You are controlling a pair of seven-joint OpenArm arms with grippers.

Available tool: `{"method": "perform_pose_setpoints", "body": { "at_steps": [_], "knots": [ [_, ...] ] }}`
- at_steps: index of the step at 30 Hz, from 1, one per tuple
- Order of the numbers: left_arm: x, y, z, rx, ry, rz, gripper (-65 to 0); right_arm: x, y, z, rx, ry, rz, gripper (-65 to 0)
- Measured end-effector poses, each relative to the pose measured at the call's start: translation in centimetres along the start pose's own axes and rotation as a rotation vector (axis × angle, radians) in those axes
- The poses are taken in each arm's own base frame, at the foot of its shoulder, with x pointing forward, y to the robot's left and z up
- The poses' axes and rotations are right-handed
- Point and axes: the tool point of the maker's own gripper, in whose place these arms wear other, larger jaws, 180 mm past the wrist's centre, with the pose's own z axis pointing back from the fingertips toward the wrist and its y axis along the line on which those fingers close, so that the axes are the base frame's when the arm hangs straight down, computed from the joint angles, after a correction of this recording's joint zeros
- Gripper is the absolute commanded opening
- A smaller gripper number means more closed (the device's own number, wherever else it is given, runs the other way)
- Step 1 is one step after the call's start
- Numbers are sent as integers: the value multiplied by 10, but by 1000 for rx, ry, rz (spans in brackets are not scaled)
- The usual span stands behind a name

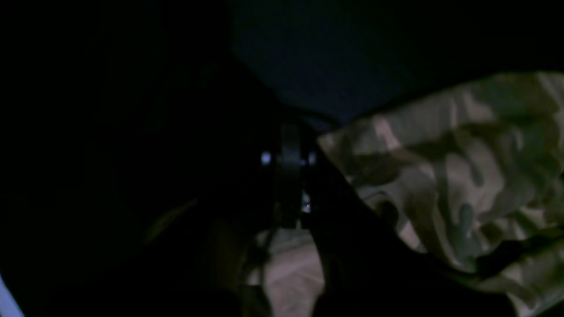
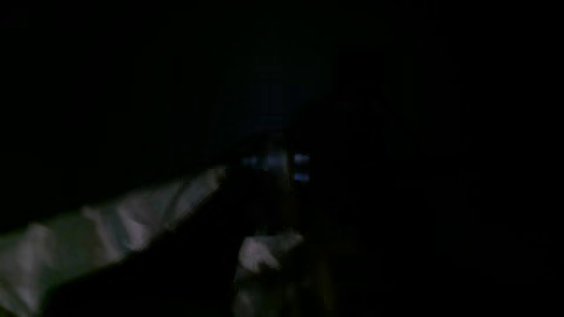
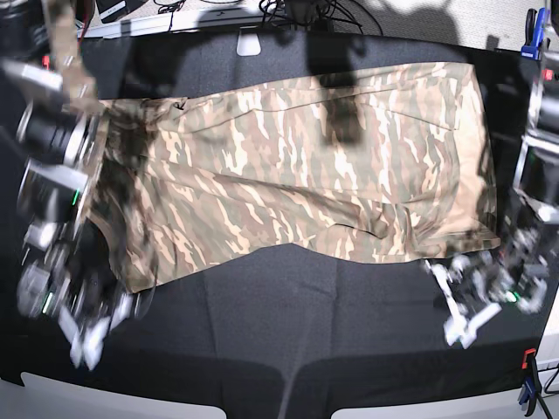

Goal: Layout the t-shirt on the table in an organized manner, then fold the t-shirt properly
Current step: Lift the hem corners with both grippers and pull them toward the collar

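1. Camouflage fabric filled the middle of your base view: the t-shirt (image 3: 297,166) lay spread across the black surface (image 3: 288,332), its long axis running side to side, tan, beige and olive with cream streaks.
2. You could see its near edge rise to a shallow peak around the centre, with a crease and a small bunched fold right of the middle. A paler strip ran down its right end.
3. Your right gripper (image 3: 87,336) sat at that view's left, blurred, low beside the shirt's near-left corner. Whether it touched the cloth was unclear there.
4. Your left gripper (image 3: 463,319) sat at that view's right, also blurred, just off the shirt's near-right corner, over bare black cloth.
5. Your left wrist view was very dark. Camouflage fabric (image 1: 462,176) filled its right side, and a pale patch of cloth showed low at the centre beside the dark gripper body. Those jaws were shut; I cannot tell whether they were grasping the shirt.
6. Your right wrist view was darker still. A pale band of fabric (image 2: 110,229) ran in from the lower left, with another pale scrap low at centre. Those jaws were nearly shut.
7. A blue-and-red clamp (image 3: 533,26) stood at the far right edge, and cables (image 3: 297,10) lay beyond the far side.
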Motion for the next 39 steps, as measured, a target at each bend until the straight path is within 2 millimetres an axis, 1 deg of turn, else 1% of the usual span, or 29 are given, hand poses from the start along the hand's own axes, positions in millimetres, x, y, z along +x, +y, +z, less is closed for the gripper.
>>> {"method": "perform_pose_setpoints", "body": {
  "at_steps": [2,3,6,8,10,11,12,16,18,21,23,25,27,28,30,32,35,36,37,39],
  "knots": [
    [-10,-15,-8,-30,10,3,-650,-12,-2,-4,-9,-31,7,-384],
    [-16,-23,-12,-45,20,4,-650,-17,-2,-4,-9,-49,5,-366],
    [-39,-45,-24,-87,60,12,-650,-30,-1,-7,-5,-107,-6,-365],
    [-39,-50,-25,-93,54,11,-650,-41,1,-9,-3,-119,-9,-366],
    [-38,-55,-27,-102,53,10,-650,-45,1,-9,-7,-118,-11,-366],
    [-39,-58,-28,-107,53,10,-650,-45,-3,-9,-26,-121,-19,-366],
    [-39,-60,-28,-110,54,11,-650,-44,-7,-9,-48,-125,-20,-366],
    [-39,-60,-28,-109,51,10,-650,-49,-28,-7,-163,-102,-24,-366],
    [-39,-60,-28,-109,51,10,-650,-49,-35,-4,-184,-102,-26,-366],
    [-39,-60,-28,-109,52,10,-650,-43,-41,-1,-199,-117,-26,-367],
    [-39,-60,-28,-110,51,10,-650,-49,-39,-5,-188,-108,-45,-371],
    [-39,-60,-28,-109,51,11,-650,-71,-28,-15,-160,-53,-76,-371],
    [-38,-59,-28,-107,49,9,-650,-77,-21,-22,-144,-72,-99,-371],
    [-39,-59,-28,-107,50,9,-650,-77,-19,-22,-136,-59,-97,-371],
    [-38,-59,-28,-107,48,9,-650,-76,-10,-23,-84,-47,-75,-375],
    [-36,-59,-28,-106,35,9,-650,-72,6,-23,-1,-59,-69,-439],
    [-33,-54,-29,-75,17,-24,-650,-68,25,-22,80,-29,-69,-570],
    [-33,-53,-29,-67,16,-33,-650,-67,29,-21,93,-26,-67,-619],
    [-33,-52,-29,-60,17,-40,-650,-67,30,-20,98,-19,-63,-650],
    [-34,-49,-30,-46,22,-56,-650,-60,28,-16,90,-27,-45,-650]
  ]
}}
